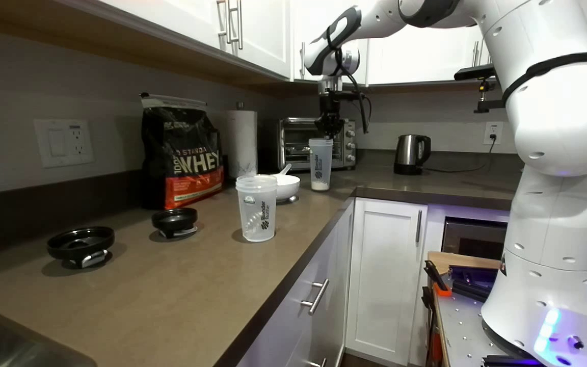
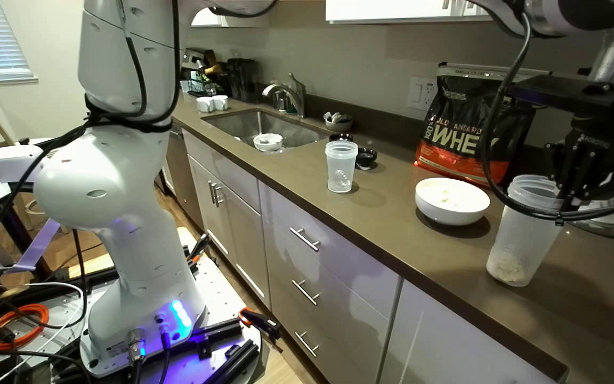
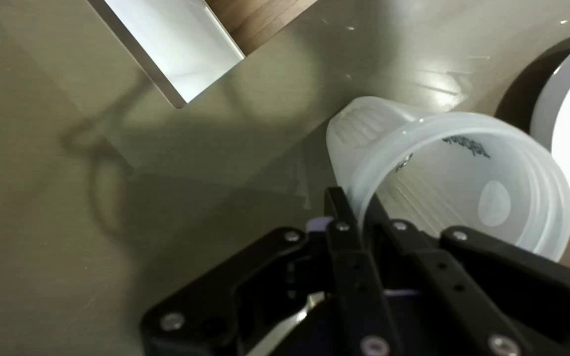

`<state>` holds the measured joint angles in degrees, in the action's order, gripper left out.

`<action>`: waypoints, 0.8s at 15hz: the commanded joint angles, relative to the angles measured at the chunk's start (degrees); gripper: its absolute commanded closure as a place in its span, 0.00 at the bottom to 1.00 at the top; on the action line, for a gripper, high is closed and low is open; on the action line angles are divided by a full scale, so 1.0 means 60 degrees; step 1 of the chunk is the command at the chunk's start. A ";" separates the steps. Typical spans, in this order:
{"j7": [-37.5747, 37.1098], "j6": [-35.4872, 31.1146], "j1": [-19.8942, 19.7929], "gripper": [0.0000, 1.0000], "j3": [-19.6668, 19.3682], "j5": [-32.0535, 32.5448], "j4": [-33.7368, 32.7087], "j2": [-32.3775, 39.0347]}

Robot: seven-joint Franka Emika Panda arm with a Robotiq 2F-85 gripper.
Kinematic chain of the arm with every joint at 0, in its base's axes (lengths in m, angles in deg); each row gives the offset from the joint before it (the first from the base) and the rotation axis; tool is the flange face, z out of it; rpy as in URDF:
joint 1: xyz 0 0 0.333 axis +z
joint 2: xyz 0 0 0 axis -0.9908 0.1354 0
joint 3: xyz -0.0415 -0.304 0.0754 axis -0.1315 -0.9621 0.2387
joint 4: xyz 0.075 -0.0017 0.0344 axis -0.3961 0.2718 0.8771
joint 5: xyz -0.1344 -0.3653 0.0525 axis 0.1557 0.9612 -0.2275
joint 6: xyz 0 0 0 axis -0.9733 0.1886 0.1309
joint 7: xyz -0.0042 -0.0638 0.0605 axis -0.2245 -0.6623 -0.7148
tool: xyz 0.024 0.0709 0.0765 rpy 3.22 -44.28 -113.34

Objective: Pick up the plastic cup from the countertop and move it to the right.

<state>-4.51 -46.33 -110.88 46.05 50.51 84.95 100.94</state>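
Your black two-fingered claw point(image 3: 356, 198) is clamped on the rim of the tall, tapered, translucent plastic cup point(image 2: 524, 242), pinching its wall from both sides. The cup is directly below the claw; you can't tell whether its base touches the smooth brown-grey countertop point(image 2: 387, 213). Near your claw sits a round white bowl point(image 2: 451, 212); farther off, a second translucent tumbler point(image 2: 340, 172).
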 commanded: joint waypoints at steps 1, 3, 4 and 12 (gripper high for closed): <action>0.0324 0.0403 -0.0289 0.98 0.0184 -0.0187 -0.0589 0.0324; 0.0316 0.0448 -0.0328 0.98 0.0216 -0.0163 -0.0700 0.0420; 0.0314 0.0462 -0.0338 0.98 0.0226 -0.0152 -0.0742 0.0470; 0.0419 0.1205 -0.0463 0.60 0.0324 -0.0127 -0.1157 0.0665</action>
<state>-4.26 -42.80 -112.13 47.10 50.51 81.20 103.71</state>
